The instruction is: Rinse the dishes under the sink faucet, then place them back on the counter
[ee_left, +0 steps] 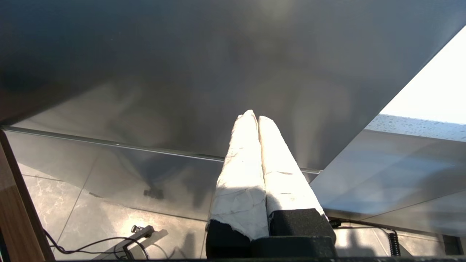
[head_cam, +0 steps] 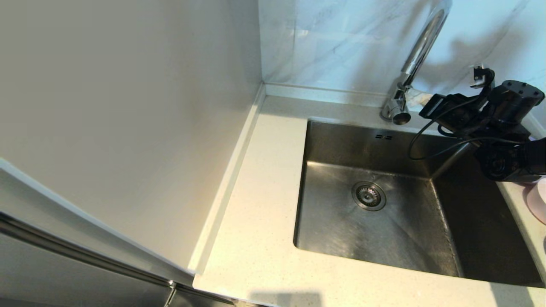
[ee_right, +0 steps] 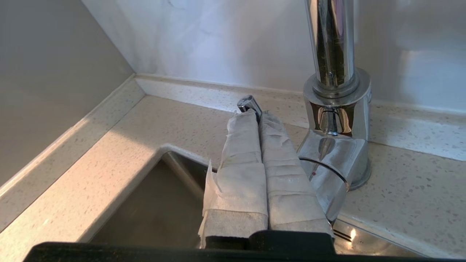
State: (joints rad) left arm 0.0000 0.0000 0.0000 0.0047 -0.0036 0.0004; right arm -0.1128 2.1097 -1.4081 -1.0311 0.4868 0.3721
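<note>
The chrome sink faucet point(head_cam: 420, 47) rises at the back of the steel sink point(head_cam: 341, 221); its spout is cut off by the top of the head view. My right gripper point(head_cam: 413, 99) is at the faucet's base point(ee_right: 336, 145), shut on the thin side lever, whose tip point(ee_right: 248, 103) pokes out past the white-wrapped fingertips point(ee_right: 242, 122). No water shows in the basin. A pale lilac-pink dish point(head_cam: 538, 204) lies on the counter right of the sink, mostly cut off by the frame edge and partly behind my right arm. My left gripper point(ee_left: 255, 117) is shut on nothing, low beside a grey cabinet panel.
The speckled cream counter point(head_cam: 260, 204) runs along the sink's left and front sides, with a raised rim against the grey side wall point(head_cam: 128, 106). Marble-veined tiles point(head_cam: 332, 42) back the faucet. The drain strainer point(head_cam: 369, 195) sits mid-basin, with overflow slots point(head_cam: 384, 137) above it.
</note>
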